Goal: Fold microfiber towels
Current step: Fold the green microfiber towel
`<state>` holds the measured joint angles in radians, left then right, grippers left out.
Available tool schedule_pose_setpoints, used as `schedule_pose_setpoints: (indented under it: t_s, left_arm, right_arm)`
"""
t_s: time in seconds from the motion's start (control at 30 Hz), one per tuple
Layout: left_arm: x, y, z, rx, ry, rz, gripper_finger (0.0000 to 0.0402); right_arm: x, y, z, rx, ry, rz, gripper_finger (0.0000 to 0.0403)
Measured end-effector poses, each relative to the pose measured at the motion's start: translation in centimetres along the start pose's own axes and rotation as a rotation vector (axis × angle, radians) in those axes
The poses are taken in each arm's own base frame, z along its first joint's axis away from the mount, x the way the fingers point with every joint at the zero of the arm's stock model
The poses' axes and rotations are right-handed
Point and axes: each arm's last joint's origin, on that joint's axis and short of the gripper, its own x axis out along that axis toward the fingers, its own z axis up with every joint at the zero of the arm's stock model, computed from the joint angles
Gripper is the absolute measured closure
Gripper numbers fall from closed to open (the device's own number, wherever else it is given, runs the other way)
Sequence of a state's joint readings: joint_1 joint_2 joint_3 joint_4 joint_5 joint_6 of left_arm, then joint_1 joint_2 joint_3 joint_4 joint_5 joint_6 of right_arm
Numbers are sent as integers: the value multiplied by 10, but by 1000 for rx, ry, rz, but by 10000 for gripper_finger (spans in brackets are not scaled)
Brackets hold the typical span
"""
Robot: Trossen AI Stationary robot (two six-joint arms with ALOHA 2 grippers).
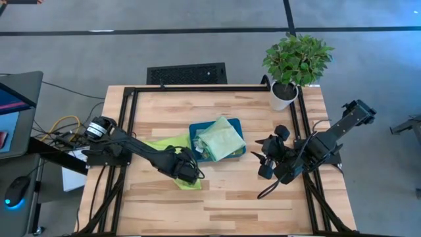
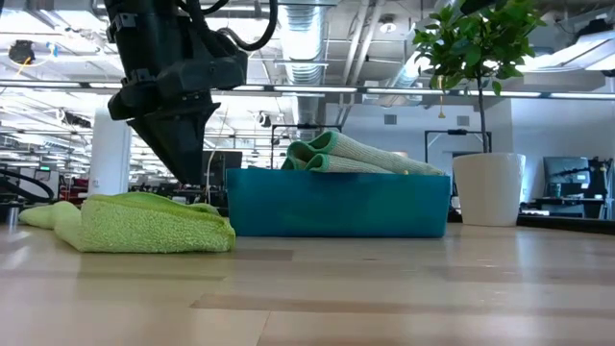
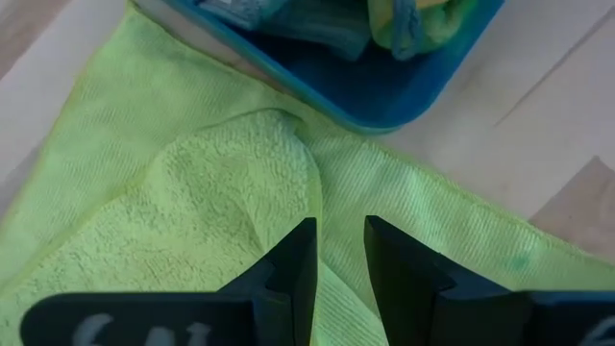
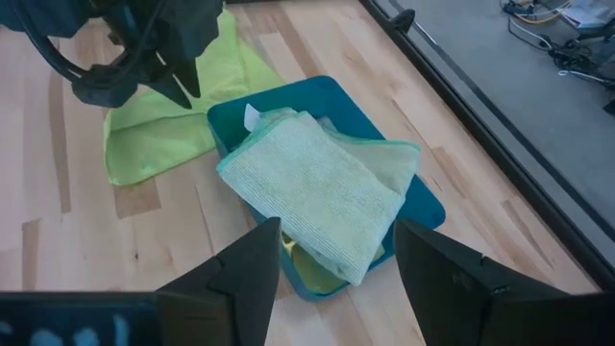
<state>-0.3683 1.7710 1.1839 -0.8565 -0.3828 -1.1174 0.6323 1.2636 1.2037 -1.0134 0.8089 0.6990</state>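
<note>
My left gripper (image 3: 338, 252) hovers with narrow jaws over the lime towel (image 1: 172, 146) left of centre, my right gripper (image 4: 336, 259) gapes wide right of the tray (image 1: 239, 125) holding the sage towel (image 1: 222, 138).

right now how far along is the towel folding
Done: a folded pale sage towel lies on top in the teal tray. In hand: the left gripper is low over the partly folded lime green towel beside the tray, jaws slightly apart, nothing gripped. The right gripper waits open. Left: finishing that fold.

Grey floor (image 1: 368, 26), black floor vent (image 1: 187, 73), ceiling ducts (image 2: 306, 38), strip lights
</note>
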Motion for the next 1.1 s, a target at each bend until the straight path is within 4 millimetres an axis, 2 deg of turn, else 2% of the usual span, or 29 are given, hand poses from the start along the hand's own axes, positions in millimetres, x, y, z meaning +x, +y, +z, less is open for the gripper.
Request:
schedule_pose_setpoints:
  t_s: [0.43, 0.73, 1.1]
  left_arm:
    - [23, -2, 4, 44, 0, 62, 318]
    - [24, 0, 5, 45, -1, 75, 318]
    - [46, -3, -2, 85, 46, 140, 318]
  right_arm:
    - [2, -1, 1, 8, -1, -7, 177]
    - [6, -5, 3, 22, 4, -26, 177]
    - [9, -7, 5, 30, 10, -41, 177]
